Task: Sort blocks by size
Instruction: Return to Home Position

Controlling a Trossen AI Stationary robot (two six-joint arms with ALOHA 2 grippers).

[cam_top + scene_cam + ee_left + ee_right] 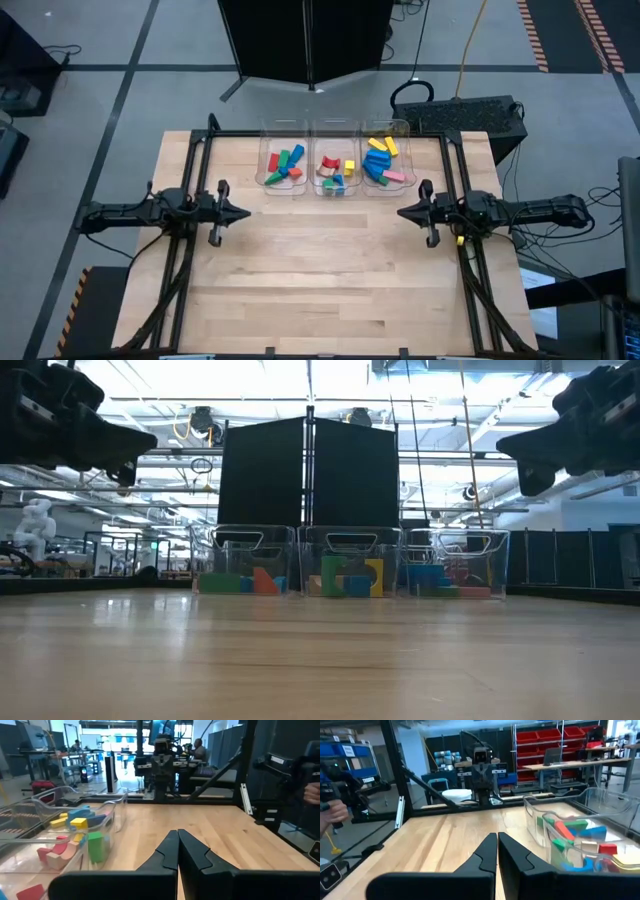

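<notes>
All blocks (333, 172) sit in 3 clear bins lined up at the table's (320, 290) far edge. L bin (284, 135) has red, green and blue pieces. Mid bin (333, 135) has red, yellow, green and blue bits. R bin (388, 127) is mostly blue + yellow, w/ 1 pink. No loose block shows on the wood in any view.

L gripper (245, 212) hangs at the table's left side, R gripper (402, 211) at its right side. Tips point inward at each other, well apart, bare wood btwn them. Both are pinched fully closed on nothing: L wrist view shows its fingers (167, 850) meeting in a thin seam, same for the R fingers (487, 852). Low view puts both arms clear above the tabletop.

Key relation: the bins lie sideways off each gripper's pointing line, toward the far edge, not ahead of the tips. The bin row runs parallel to the line joining the 2 grippers. L gripper is nearer L bin, R gripper nearer R bin, mid bin approx equal from both.

Judgement: sorting looks done and the job is at the park stage. Any move left is prob. a retreat to rest pose, away from the bins, so there's little risk of clipping a bin wall. No grasp needed.
</notes>
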